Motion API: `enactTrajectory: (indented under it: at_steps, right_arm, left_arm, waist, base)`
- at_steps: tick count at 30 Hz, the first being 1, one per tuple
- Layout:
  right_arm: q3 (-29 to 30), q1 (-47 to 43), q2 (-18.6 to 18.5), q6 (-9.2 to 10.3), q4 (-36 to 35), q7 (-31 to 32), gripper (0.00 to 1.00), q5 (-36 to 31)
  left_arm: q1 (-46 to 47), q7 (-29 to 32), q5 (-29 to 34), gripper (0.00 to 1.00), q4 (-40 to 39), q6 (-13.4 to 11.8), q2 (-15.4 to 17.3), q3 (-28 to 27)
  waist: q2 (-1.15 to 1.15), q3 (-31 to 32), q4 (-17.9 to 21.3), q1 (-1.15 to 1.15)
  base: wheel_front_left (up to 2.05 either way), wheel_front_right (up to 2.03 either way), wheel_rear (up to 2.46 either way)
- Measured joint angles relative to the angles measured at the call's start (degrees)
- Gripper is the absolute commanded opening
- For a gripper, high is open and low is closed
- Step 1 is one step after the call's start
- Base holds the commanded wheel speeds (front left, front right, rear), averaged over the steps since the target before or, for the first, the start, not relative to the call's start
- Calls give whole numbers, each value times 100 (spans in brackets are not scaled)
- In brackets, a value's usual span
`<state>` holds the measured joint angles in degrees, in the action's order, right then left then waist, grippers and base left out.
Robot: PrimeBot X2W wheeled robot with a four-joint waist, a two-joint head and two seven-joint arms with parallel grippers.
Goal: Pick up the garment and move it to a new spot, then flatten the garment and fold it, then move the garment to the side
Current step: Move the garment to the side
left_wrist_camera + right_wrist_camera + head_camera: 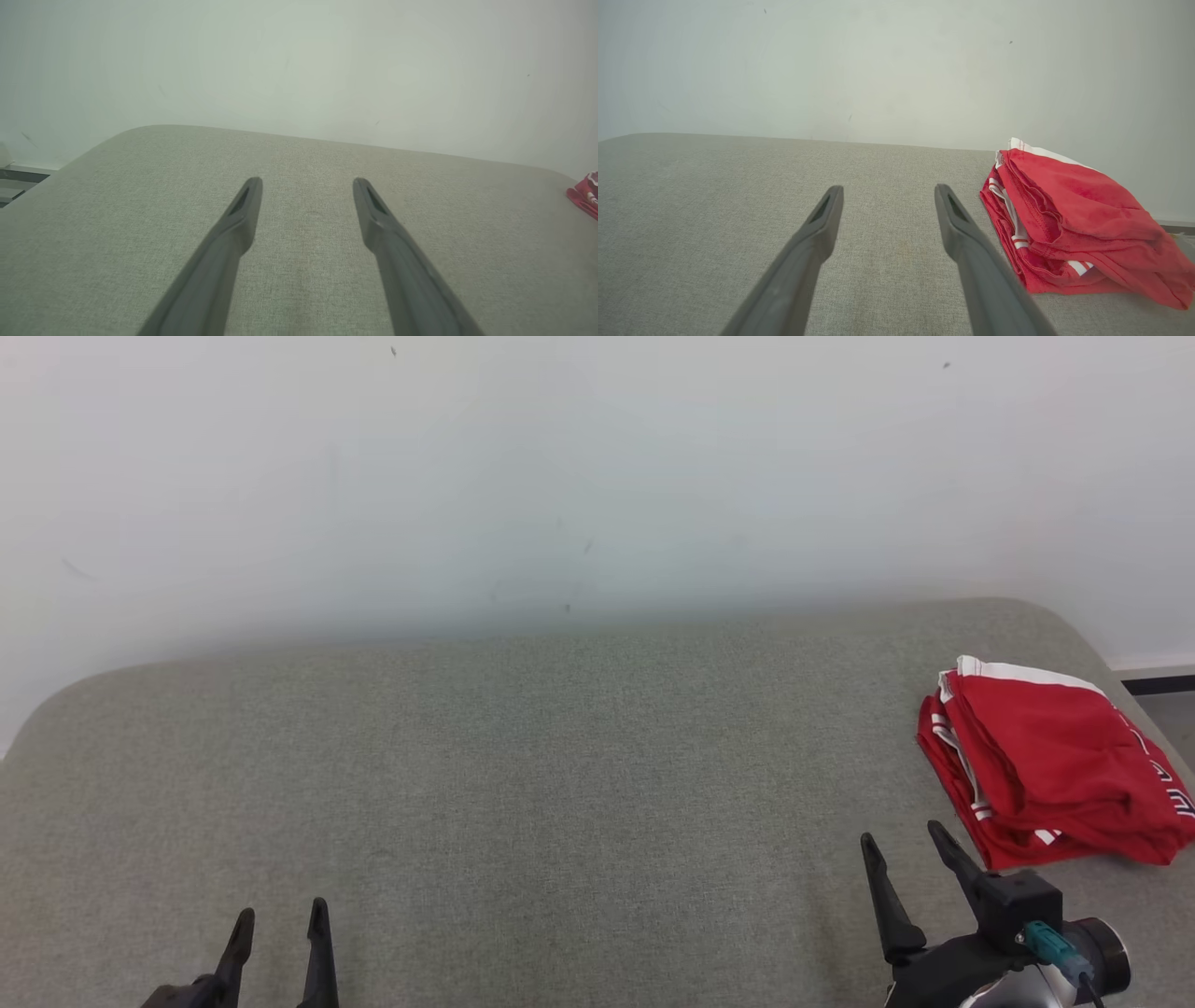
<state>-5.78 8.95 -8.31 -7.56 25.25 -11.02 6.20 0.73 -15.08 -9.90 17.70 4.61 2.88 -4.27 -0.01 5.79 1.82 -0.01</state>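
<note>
Final step, by the look of it: the red-and-white garment (1055,765) lies folded in a soft stack near the right end of the grey padded surface (560,756), so the fold and the move aside appear done, w/ prob. only a last settle left. To do that well, pinch thru all layers at the folded edge facing the right gripper (901,835) and lift low. Keep the stack square and set it inboard of the rim, since its far side seems to reach the surface's edge and could slide off. If no shift is needed, leave the cloth alone and don't snag the hem. The right gripper's fingers are spread wide w/ nothing between them. The garment sits just ahead & to the right of them, near the right finger but apart from it. The left gripper (282,910), likewise wide & empty, is well apart from the garment, which lies far off to its right.
</note>
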Motion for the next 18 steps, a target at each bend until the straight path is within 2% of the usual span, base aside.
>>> enactTrajectory:
  at_steps: [18]
  right_arm:
    - [115, -169, 172, 0, -36, 9, 100, -35]
  left_arm:
    - [-38, 0, 59, 100, -18, 0, 0, -9]
  waist:
    - [1, 82, -2, 1]
  base:
    - [0, 0, 0]
